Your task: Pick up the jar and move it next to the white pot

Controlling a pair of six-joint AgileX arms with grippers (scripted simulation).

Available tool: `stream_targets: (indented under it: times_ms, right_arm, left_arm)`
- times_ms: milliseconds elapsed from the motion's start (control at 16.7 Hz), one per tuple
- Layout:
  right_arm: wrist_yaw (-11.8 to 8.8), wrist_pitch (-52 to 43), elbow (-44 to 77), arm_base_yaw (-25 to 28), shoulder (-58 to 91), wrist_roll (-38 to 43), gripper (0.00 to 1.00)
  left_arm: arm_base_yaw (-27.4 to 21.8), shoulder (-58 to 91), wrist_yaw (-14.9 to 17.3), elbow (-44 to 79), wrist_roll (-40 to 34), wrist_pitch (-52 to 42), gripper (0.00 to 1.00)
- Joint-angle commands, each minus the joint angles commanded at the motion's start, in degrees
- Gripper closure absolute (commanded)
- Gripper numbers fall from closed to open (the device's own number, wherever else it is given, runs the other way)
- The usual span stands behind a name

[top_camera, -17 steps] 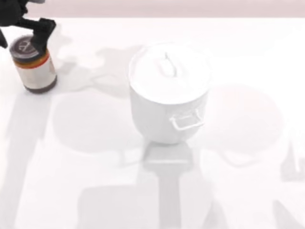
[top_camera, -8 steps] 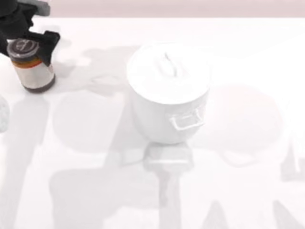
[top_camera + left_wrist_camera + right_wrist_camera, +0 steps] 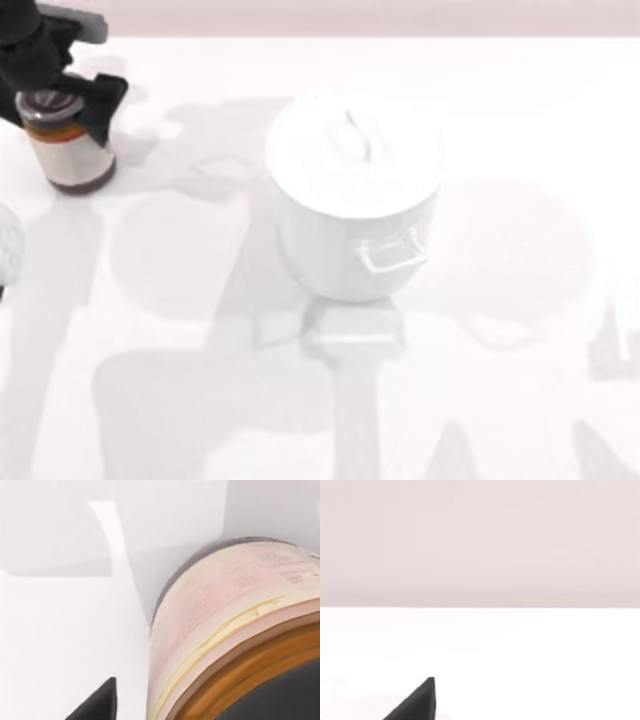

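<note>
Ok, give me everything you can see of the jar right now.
The jar is a small upright cylinder with a dark lid, an orange-red band below it, a pale printed label and dark contents. It stands on the table at the top view's far left, well apart from the white pot. The left gripper is at its lid.

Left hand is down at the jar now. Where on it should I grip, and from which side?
Grip the jar around its upper body just under the dark lid, coming from above with a finger on either side. It stands upright at the table's far left and is a plain cylinder, so opposite sides give even contact. The left hand already sits over the lid. The pot is well clear.
</note>
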Motion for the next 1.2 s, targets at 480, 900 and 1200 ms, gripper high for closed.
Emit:
stream_targets:
  times_ms: [480,900,1200]
  right_arm:
    - [0.0,0.0,0.0,0.0,0.0,0.0,0.0]
    - [0.0,0.0,0.0,0.0,0.0,0.0,0.0]
    - [0.0,0.0,0.0,0.0,0.0,0.0,0.0]
  left_arm:
    - [0.0,0.0,0.0,0.0,0.0,0.0,0.68]
    - [0.0,0.0,0.0,0.0,0.0,0.0,1.0]
    - [0.0,0.0,0.0,0.0,0.0,0.0,1.0]
